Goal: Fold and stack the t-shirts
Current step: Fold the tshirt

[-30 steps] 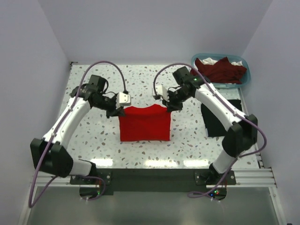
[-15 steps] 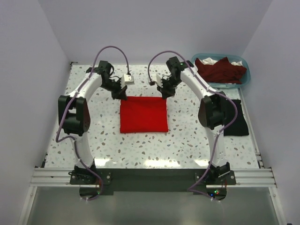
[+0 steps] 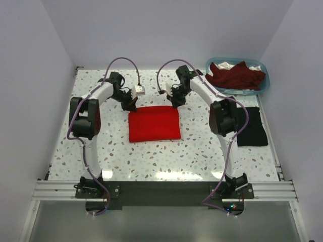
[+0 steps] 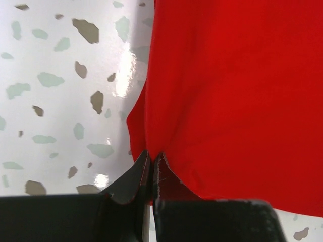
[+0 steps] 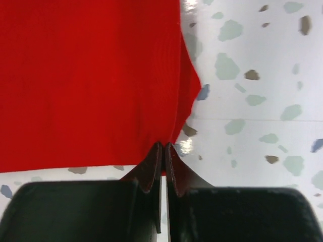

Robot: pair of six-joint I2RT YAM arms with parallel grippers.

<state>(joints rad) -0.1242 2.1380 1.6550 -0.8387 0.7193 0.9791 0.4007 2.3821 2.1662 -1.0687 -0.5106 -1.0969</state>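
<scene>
The bright red t-shirt (image 3: 154,124) lies folded into a flat rectangle in the middle of the table. Its far left corner sits pinched in my left gripper (image 3: 132,105), which is shut on the cloth. In the left wrist view the gripper (image 4: 152,154) bites the red t-shirt's (image 4: 227,75) edge. At the far right corner my right gripper (image 3: 175,103) is shut the same way, and the right wrist view shows this gripper (image 5: 164,145) nipping the red t-shirt (image 5: 86,75). A black t-shirt (image 3: 251,127) lies folded at the right. Dark maroon t-shirts (image 3: 237,75) fill the basket.
The light blue plastic basket (image 3: 263,86) stands at the far right corner, with some white cloth (image 3: 225,65) at its back. The speckled table (image 3: 202,151) ends in a metal rail at the near edge. White walls close in left, right and behind.
Both arms have reached toward the far side, carrying the red t-shirt's gripped edge away from me. The shirt went from hanging at the grippers to lying flat as a shorter rectangle.
</scene>
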